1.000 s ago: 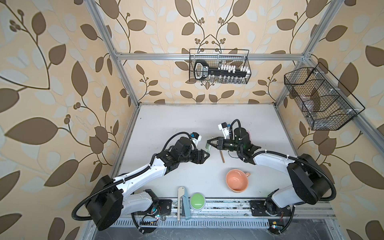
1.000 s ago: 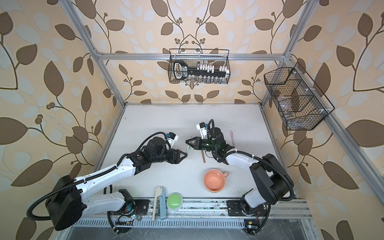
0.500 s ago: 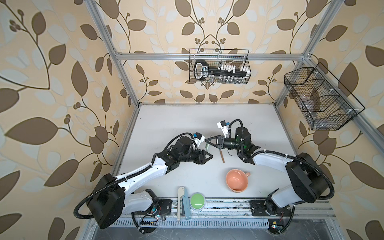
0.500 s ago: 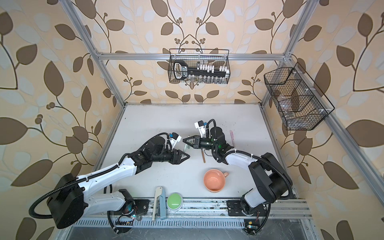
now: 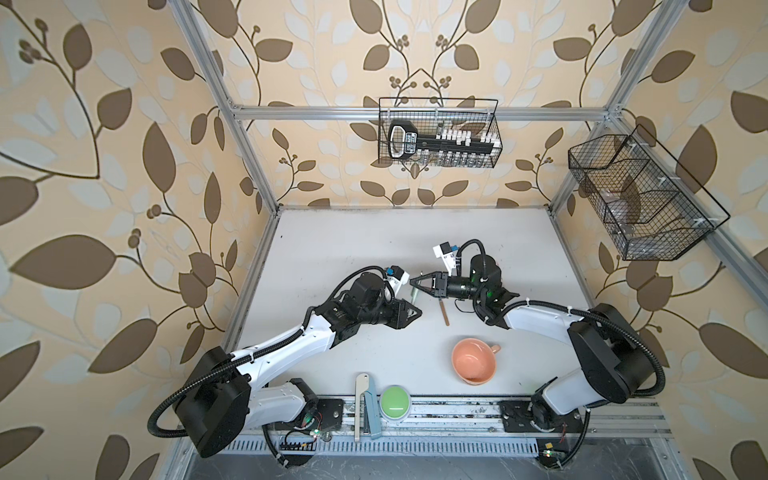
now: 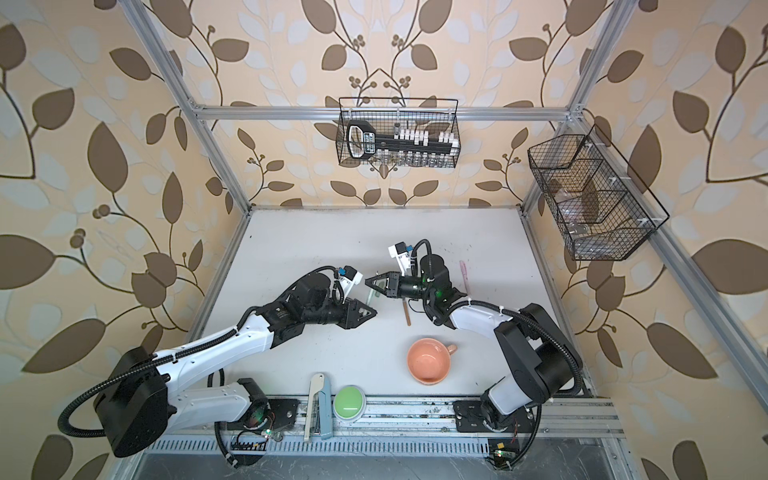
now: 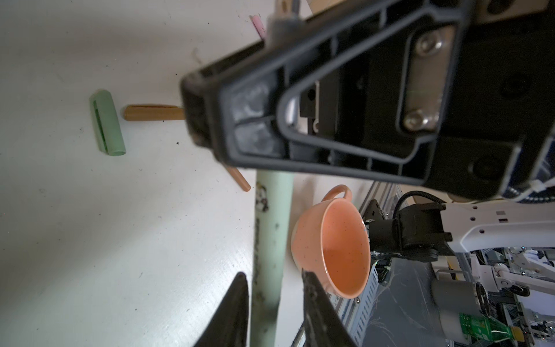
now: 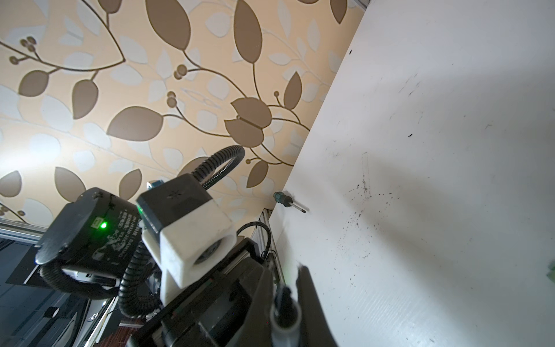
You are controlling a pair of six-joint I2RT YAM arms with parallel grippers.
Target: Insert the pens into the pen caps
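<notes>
**GREEN PEN PINCHED ALOFT; CAPS FLAT ON TABLE**

Surfaces.
- Table [image 5: 332, 257]: white, matte, scuffed, peppered with dark specks.
- Cup [image 5: 473, 360]: peach glaze, finely speckled, round bowl with loop handle. Stands near the front edge, apart from the caps.

Task items.
- Green pen [image 7: 271, 228]: slim, smooth pale-green barrel, smudged with dark marks, small printed figure on the side. Held clear of the table, spanning from one gripper to the other.
- Green cap [image 7: 107, 123]: short rounded tube with a long slit down one side. Lies flat on the table, not held.
- Brown cap [image 7: 153, 112]: same form, also slit. Lies just beside the green cap, far end hidden behind the right gripper.
- Brown pen [image 5: 444, 313]: thin tan stick. Lies flat between the right gripper and the cup.
- Pink pen [image 6: 464, 276]: lies flat beyond the right wrist.

Grippers.
- Right gripper [image 5: 413, 282]: black ribbed plastic with triangular fingers. Pressed onto the green pen near its tip end.
- Left gripper [image 7: 272, 275]: tapered black fingers either side of the barrel's other end. Slightly spread, with a sliver of gap on one side. Contact on the other side cannot be told.
</notes>
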